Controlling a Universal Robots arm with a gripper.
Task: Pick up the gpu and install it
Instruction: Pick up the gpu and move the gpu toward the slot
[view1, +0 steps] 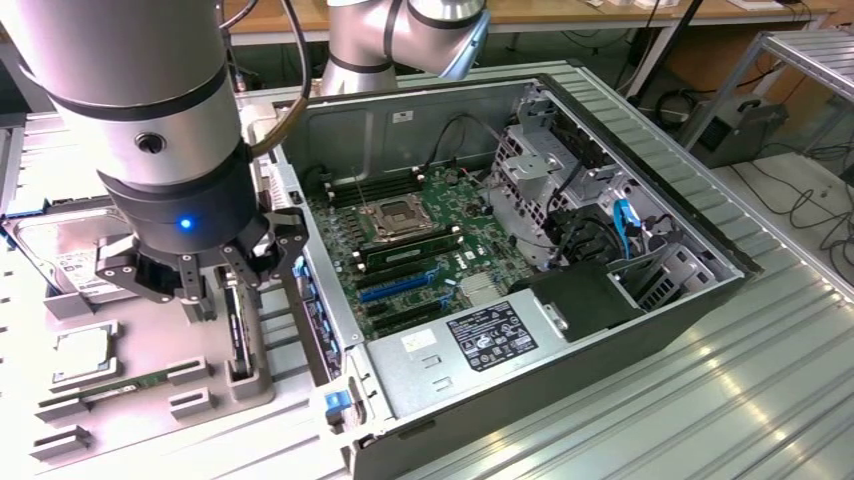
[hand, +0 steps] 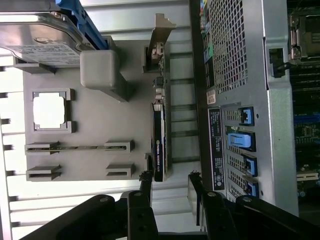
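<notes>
Black gripper (hand: 170, 186) fingers stand spread, one on each side of the near end of the gpu (hand: 159, 142), not pinching it. That card stands on edge in a slot of the grey tray (hand: 95, 120), just beside the open computer case (hand: 235, 50). A hard drive (hand: 35, 35) lies at the tray's far end.

UR arm (view1: 147, 90) hangs vertical at exterior view's left, wrist (view1: 180, 215) w/ blue LED lit. The gripper (view1: 220, 292) points straight down, jaws apart, clear gap btw black fingers (hand: 145, 192).
</notes>
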